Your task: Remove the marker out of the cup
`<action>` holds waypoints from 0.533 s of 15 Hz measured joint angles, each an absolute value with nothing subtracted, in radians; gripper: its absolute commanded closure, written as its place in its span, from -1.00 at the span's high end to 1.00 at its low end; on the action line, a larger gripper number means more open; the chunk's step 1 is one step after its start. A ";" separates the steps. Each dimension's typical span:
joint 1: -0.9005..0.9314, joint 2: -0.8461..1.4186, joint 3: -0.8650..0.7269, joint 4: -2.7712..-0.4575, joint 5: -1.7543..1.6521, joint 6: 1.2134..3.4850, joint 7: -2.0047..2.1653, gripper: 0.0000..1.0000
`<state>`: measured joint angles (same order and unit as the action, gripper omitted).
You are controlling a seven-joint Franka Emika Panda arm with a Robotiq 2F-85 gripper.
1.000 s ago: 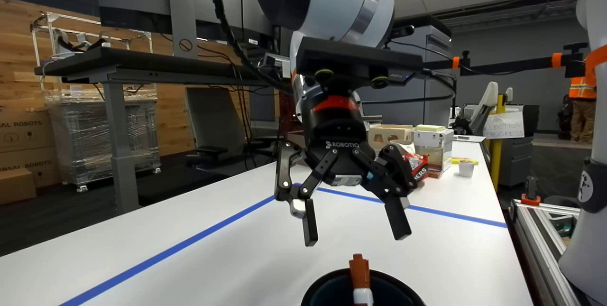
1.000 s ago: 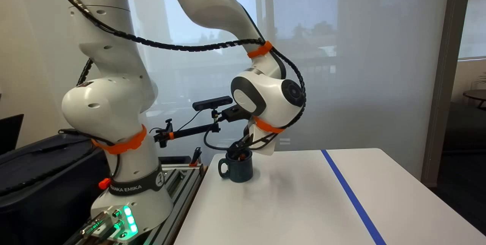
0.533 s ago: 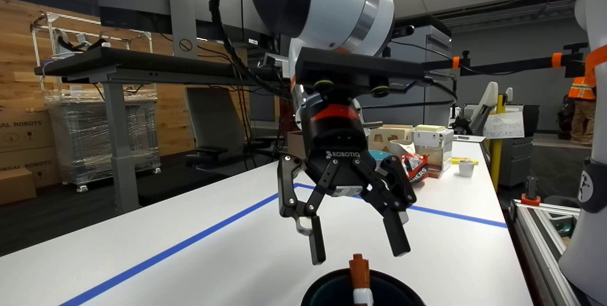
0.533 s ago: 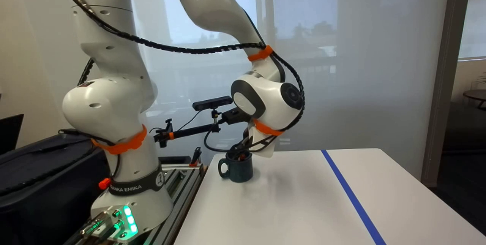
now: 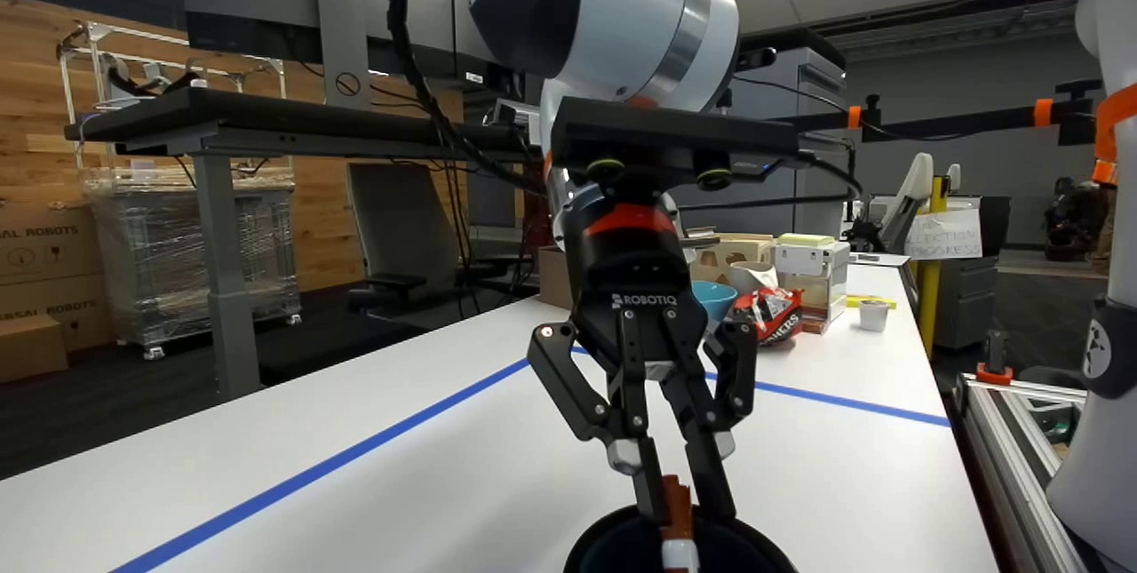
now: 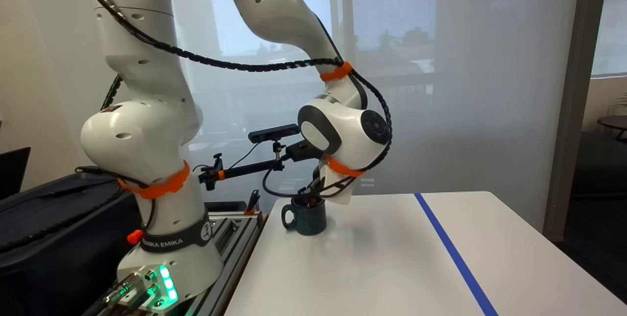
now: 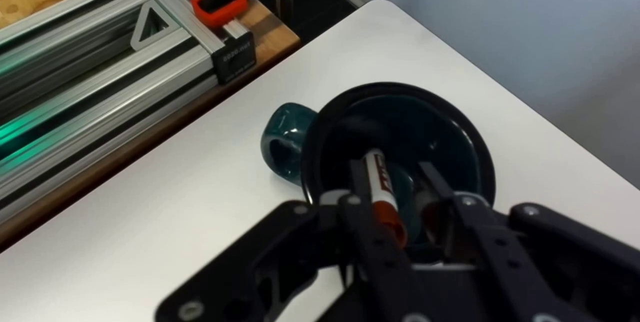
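Observation:
The cup is a dark teal mug (image 6: 311, 220) with a black rim (image 7: 395, 88), standing upright on the white table. Inside it leans the marker (image 7: 381, 179), its pale body low in the cup and its orange-brown cap (image 5: 679, 515) rising above the rim. My gripper (image 7: 395, 167) reaches down over the cup from above, fingertips at the mouth. Its jaws are partly drawn together on either side of the marker. In the wrist view the left finger (image 7: 359, 177) lies right alongside the marker, while a gap separates the marker from the right finger (image 7: 436, 179). Whether the left finger touches cannot be told.
The cup's handle (image 7: 286, 127) points toward the metal rail (image 7: 165, 77) at the table's edge. Farther along the table stand a blue bowl (image 5: 713, 298), a red bag (image 5: 771, 315), a white box (image 5: 813, 275) and a small white cup (image 5: 873, 315).
My gripper has come down to the cup's mouth, and its fingers have moved much closer together around the marker. The cup and marker look unmoved.

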<state>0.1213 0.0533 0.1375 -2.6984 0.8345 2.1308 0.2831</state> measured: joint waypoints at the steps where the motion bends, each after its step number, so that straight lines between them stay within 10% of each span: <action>1: 0.121 0.056 0.137 -2.698 0.835 2.133 0.283 -0.31; 8: 0.119 0.071 0.129 -2.699 0.836 2.138 0.283 -0.33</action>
